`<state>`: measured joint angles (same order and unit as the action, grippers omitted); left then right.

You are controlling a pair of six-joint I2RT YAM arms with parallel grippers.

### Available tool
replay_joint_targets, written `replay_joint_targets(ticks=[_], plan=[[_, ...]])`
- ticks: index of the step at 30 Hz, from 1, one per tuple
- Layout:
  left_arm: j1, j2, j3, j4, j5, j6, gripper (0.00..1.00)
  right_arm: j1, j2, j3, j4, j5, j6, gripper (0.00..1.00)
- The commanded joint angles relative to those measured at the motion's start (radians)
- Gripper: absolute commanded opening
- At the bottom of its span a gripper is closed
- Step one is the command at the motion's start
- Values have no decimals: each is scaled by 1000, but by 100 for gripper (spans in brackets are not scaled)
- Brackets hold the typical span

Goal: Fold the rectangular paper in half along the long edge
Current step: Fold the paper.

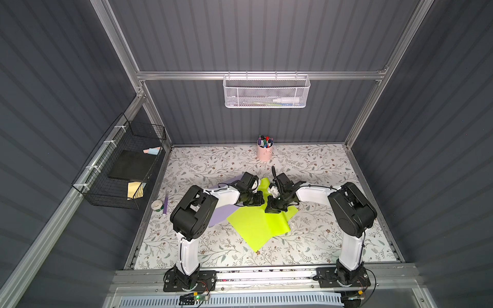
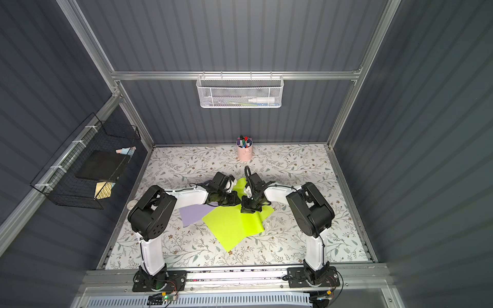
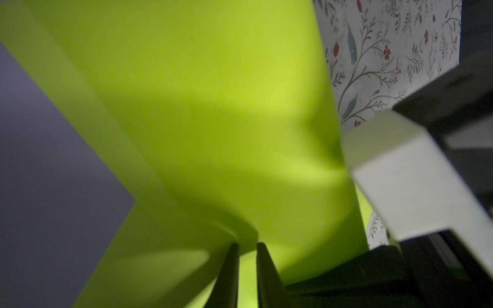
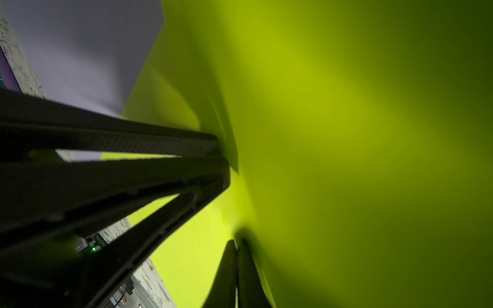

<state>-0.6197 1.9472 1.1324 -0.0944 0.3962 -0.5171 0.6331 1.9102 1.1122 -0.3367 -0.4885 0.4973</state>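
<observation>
Fold in progress: lime-green paper [image 1: 256, 226], right-hand part curled up and over toward the left; right gripper [image 4: 237, 241] pinched shut on it; left gripper [image 3: 248, 244] narrowly parted alongside, hold uncertain.

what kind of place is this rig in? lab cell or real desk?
Likely a lab robot cell dressed as a craft desk: aluminium frame with grey walls, left arm and right arm on a base rail, pink marker cup and lime-green paper on floral tabletop.

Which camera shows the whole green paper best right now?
A top view: the green paper shows nearly whole, its far end partly hidden. Both wrist views give only blurred close-up patches of it.
</observation>
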Motion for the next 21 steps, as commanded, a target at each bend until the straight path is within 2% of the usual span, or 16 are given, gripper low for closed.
replay_joint_targets(ticks=[1, 6, 9, 11, 14, 21], plan=[[-1, 45, -3, -58, -5, -1, 16, -25, -77, -13, -72, -4, -5, 10], [-1, 46, -10, -65, -5, 4, 16, -170, -268, -58, -38, -99, 25, 16], [-2, 46, -14, -64, -5, 5, 16, -259, -330, -71, -33, -144, 7, 20], [-2, 45, -14, -61, -5, 4, 16, -291, -318, -65, -54, -144, -25, 23], [-1, 45, -16, -61, -5, 3, 16, -322, -258, -70, -38, -212, -46, 25], [-1, 32, -22, -62, -5, 2, 15, -318, -157, -117, 128, -311, 19, 22]])
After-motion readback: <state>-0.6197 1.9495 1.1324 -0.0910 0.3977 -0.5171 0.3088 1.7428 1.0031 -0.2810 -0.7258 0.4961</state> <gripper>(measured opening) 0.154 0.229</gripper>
